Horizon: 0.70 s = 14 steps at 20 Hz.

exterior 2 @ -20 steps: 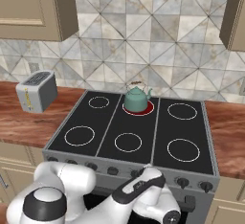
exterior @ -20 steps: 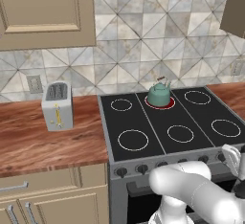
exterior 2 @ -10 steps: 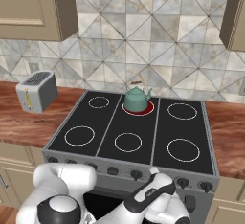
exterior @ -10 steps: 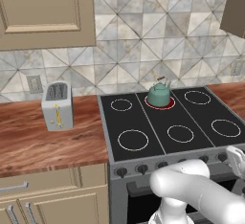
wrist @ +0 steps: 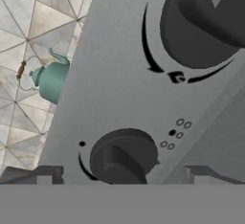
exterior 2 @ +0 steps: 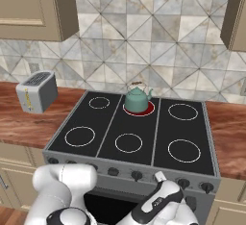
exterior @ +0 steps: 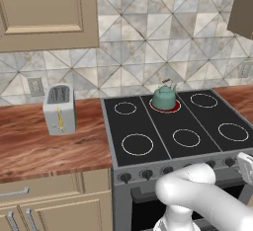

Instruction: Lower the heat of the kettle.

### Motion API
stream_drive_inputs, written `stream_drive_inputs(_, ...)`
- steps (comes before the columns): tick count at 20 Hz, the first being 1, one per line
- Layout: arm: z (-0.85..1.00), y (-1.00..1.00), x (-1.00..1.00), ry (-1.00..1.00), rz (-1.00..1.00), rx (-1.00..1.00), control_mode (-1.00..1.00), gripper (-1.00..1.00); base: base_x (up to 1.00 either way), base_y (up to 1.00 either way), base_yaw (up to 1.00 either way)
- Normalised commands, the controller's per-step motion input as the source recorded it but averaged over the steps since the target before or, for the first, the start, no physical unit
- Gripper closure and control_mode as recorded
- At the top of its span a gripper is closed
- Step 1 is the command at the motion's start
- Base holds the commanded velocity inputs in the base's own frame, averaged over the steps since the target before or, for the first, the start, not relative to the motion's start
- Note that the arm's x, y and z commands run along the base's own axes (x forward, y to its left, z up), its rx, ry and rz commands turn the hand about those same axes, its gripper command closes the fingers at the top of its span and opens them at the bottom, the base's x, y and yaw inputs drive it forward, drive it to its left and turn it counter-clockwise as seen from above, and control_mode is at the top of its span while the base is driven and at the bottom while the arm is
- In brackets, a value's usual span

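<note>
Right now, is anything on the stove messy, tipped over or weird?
Nothing stands out. The kettle sits upright on the glowing red back middle burner, with no spill on the stove. The toaster stands straight on the counter.

You see a teal kettle (exterior: 164,97) on a glowing red burner (exterior: 165,106), a black stove top (exterior: 173,126), a reddish-brown wood-grain bench (exterior: 49,148), grey-and-beige triangle-patterned tiles (exterior: 163,37).

The arm (exterior: 197,195) is glossy white, built of fat rounded links like bent tubing. In the right base view, below the stove (exterior 2: 134,135), a dark band runs along one link and a dark grey cap tops a joint. The gripper (wrist: 122,175) has two dark, blocky fingertips.
</note>
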Motion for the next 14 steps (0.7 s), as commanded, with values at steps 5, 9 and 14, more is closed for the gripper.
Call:
stream_drive_inputs(5,-0.06,0.07,0.12,0.00,0.00,0.00,-1.00,-1.00,0.00,0.00,0.00)
stream_drive_inputs(9,-0.01,0.12,0.11,0.00,0.00,0.00,-1.00,-1.00,0.00,0.00,0.00)
stream_drive_inputs(14,0.00,0.16,0.06,0.00,0.00,0.00,-1.00,-1.00,0.00,0.00,0.00)
